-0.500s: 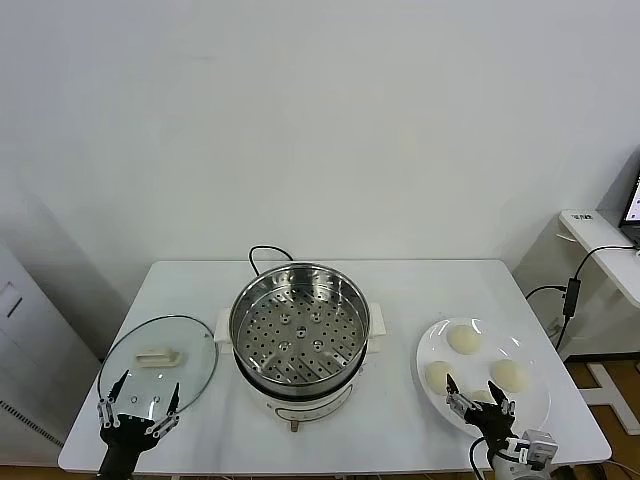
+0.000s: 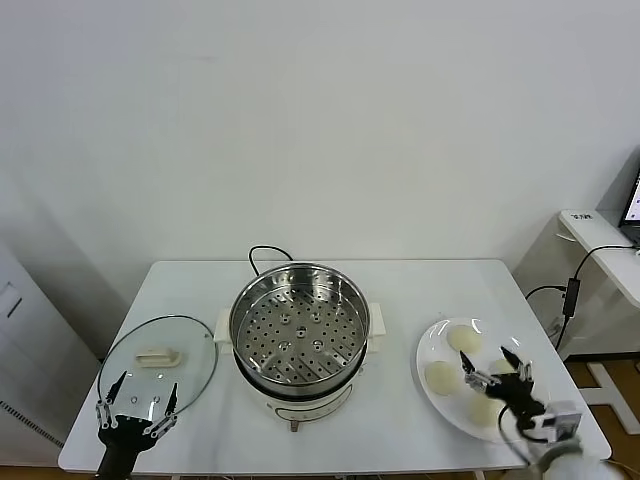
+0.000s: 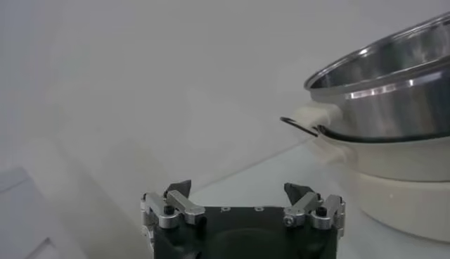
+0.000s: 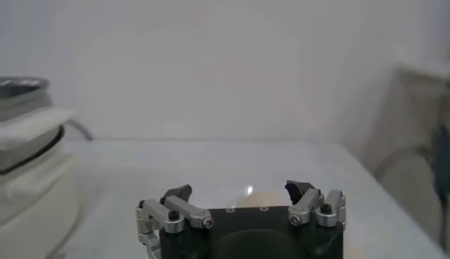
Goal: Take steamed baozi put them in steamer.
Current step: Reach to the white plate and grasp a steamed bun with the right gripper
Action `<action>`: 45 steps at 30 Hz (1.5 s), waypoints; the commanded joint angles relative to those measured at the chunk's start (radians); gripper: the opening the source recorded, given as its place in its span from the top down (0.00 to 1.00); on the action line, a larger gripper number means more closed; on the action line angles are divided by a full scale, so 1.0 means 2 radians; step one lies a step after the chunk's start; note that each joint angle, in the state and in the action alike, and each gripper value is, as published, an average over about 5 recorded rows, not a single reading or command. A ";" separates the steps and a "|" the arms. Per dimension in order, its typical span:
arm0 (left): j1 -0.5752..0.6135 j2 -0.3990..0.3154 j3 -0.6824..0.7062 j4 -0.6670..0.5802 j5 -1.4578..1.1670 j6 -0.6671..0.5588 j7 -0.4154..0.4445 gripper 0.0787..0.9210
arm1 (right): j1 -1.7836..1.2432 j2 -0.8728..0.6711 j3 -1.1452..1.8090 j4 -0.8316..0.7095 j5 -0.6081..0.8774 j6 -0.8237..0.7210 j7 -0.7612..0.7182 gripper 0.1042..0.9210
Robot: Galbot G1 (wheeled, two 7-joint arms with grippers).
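Note:
The steel steamer [image 2: 299, 330] stands mid-table with its perforated tray bare; it also shows in the left wrist view [image 3: 394, 84] and the right wrist view [image 4: 24, 141]. Several cream-white baozi lie on a white plate [image 2: 428, 350] to its right: one at the far side [image 2: 463, 338], one at the left [image 2: 440, 375], one at the near side [image 2: 485, 410]. My right gripper [image 2: 493, 362] is open and hovers over the plate, covering most of another bun. In the right wrist view [image 4: 241, 188] a baozi [image 4: 247, 199] peeks just beyond the gripper. My left gripper [image 2: 138, 393] [image 3: 239, 188] is open and empty.
A round glass lid [image 2: 158, 362] with a white handle lies flat left of the steamer, my left gripper above its near edge. A black cord [image 2: 262, 252] runs behind the steamer. A white side desk [image 2: 600, 245] stands right of the table.
My right gripper has moved a little back and to the right, still over the plate of baozi. The left arm has not moved.

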State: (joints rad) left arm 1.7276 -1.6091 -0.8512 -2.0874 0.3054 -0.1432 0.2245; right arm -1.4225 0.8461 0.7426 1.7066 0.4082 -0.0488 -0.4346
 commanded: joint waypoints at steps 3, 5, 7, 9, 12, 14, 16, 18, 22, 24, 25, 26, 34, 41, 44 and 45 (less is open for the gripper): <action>-0.007 -0.022 0.001 0.003 -0.001 0.002 0.000 0.12 | 0.206 -0.214 -0.042 -0.184 -0.166 0.090 -0.367 0.12; -0.008 -0.021 0.002 0.004 -0.001 0.002 0.000 0.12 | 0.271 -0.222 -0.087 -0.196 -0.215 0.091 -0.394 0.12; -0.009 -0.021 0.003 0.004 -0.001 0.002 0.000 0.12 | 0.327 -0.226 -0.146 -0.205 -0.252 0.090 -0.411 0.12; -0.010 -0.022 0.003 0.005 -0.001 0.003 0.000 0.12 | 0.380 -0.226 -0.211 -0.215 -0.272 0.089 -0.420 0.12; -0.012 -0.022 0.002 0.007 -0.001 0.004 -0.001 0.12 | 0.450 -0.211 -0.288 -0.227 -0.296 0.082 -0.426 0.12; -0.014 -0.022 0.002 0.009 0.000 0.004 -0.001 0.12 | 0.484 -0.194 -0.325 -0.234 -0.311 0.073 -0.428 0.12; -0.015 -0.022 0.002 0.010 0.000 0.004 -0.001 0.12 | 0.509 -0.175 -0.360 -0.239 -0.323 0.063 -0.427 0.12; -0.016 -0.023 0.002 0.011 0.000 0.005 -0.001 0.12 | 0.523 -0.155 -0.385 -0.246 -0.335 0.054 -0.425 0.12; -0.015 -0.024 0.001 0.009 0.000 0.005 -0.002 0.12 | 0.534 -0.111 -0.418 -0.266 -0.360 0.047 -0.411 0.12; -0.014 -0.024 -0.001 0.007 -0.001 0.005 -0.002 0.12 | 0.535 -0.091 -0.426 -0.278 -0.365 0.046 -0.401 0.12; -0.013 -0.024 -0.003 0.006 -0.002 0.005 -0.002 0.12 | 0.534 -0.081 -0.428 -0.284 -0.366 0.046 -0.396 0.12; -0.013 -0.024 -0.005 0.005 -0.003 0.005 -0.002 0.12 | 0.532 -0.072 -0.429 -0.289 -0.368 0.046 -0.392 0.12; -0.006 -0.020 -0.020 0.004 -0.015 0.005 -0.002 0.12 | 0.523 -0.023 -0.431 -0.325 -0.396 0.047 -0.374 0.12; -0.001 -0.020 -0.026 0.006 -0.020 0.004 -0.002 0.12 | 0.527 -0.013 -0.431 -0.342 -0.433 0.051 -0.361 0.12; -0.001 -0.020 -0.027 0.007 -0.021 0.003 -0.002 0.12 | 0.526 -0.013 -0.431 -0.346 -0.436 0.053 -0.359 0.12; -0.002 -0.020 -0.027 0.007 -0.021 0.003 -0.002 0.12 | 0.525 -0.013 -0.431 -0.346 -0.436 0.053 -0.358 0.12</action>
State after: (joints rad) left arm 1.7210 -1.6091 -0.8993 -2.0739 0.2678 -0.1360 0.2208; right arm -0.4031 0.7771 -0.0832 1.0565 -0.3991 0.0563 -1.1599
